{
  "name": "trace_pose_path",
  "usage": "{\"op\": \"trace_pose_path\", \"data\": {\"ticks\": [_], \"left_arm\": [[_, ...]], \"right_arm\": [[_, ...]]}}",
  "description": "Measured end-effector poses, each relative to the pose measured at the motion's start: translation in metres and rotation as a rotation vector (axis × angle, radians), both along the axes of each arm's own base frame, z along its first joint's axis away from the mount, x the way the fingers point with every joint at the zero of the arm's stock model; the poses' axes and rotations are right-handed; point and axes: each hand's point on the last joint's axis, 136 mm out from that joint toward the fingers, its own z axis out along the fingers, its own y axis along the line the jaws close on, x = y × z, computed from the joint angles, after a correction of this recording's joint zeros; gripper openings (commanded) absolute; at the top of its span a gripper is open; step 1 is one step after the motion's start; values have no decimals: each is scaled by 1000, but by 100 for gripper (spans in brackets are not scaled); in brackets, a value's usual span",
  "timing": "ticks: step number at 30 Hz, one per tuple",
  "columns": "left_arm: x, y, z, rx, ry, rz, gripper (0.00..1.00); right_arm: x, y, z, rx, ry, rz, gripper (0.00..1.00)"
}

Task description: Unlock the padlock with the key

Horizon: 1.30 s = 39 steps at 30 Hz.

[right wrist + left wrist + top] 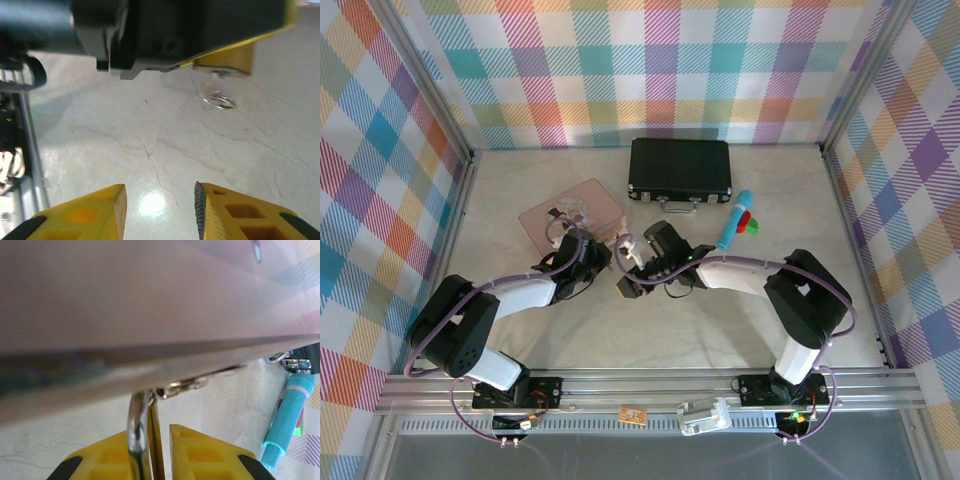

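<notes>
In the left wrist view my left gripper (150, 434) is shut on the padlock; its silver shackle (137, 425) and thin brass body (156, 440) stand upright between the yellow fingers. The right wrist view looks at that grip from the other side. There the brass padlock (225, 59) has the small silver key (219, 75) sticking out of its underside, and a wire ring (218, 99) hangs from the key. My right gripper (160, 189) is open over bare table, a short way back from the key, holding nothing. From above, both grippers (592, 250) (628, 272) nearly meet mid-table.
The pink tin (570, 215) lies just behind my left gripper, and its blurred edge (150, 340) looms over the padlock. A black case (680, 170) sits at the back. A blue marker (733, 220) lies to the right, beside small red and green pieces (749, 223).
</notes>
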Motion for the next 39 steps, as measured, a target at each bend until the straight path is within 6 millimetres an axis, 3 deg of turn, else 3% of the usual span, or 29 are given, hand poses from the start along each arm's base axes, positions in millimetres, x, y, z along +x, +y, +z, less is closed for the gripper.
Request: {"op": "trace_pose_path", "data": {"ticks": [9,13,25,32,36,39], "left_arm": [[-10,-1,-8,-3,59,-15,0],[-10,0,-7,-10,62,-7,0],[-11,2,-6,-11,66,5,0],[-11,2,-6,-22,72,16,0],[-10,3,-6,-22,74,24,0],[-10,6,-7,-20,75,35,0]], "right_arm": [[32,10,-28,-51,-153,-37,35],[41,16,-23,-38,-190,-49,35],[35,21,-19,-4,-209,-55,36],[40,33,-6,38,-226,-63,33],[42,35,-7,41,-218,-79,22],[43,36,-6,46,-212,-89,24]]}}
